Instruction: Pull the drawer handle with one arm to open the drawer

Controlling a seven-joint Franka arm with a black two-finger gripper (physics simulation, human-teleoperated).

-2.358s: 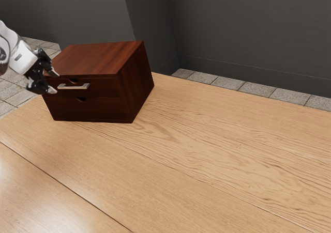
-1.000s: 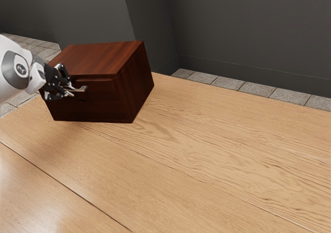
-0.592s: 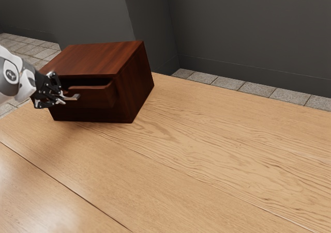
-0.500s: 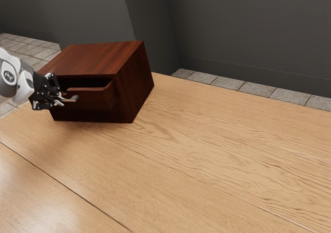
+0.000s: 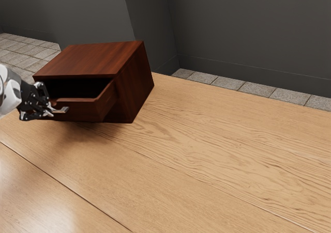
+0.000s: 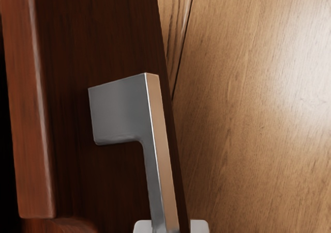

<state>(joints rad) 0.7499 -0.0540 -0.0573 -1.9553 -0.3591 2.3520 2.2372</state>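
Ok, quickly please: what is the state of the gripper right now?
Gripper: closed, holding the drawer handle.

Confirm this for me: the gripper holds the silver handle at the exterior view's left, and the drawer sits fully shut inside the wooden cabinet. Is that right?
Not quite. The gripper does hold the silver handle, but the drawer is not shut. The exterior view shows it pulled partway out of the wooden cabinet, with a dark opening above the drawer's front.

A silver handle [image 6: 120, 111] juts from the dark drawer front [image 6: 77, 47], beside the table [image 6: 258, 114].
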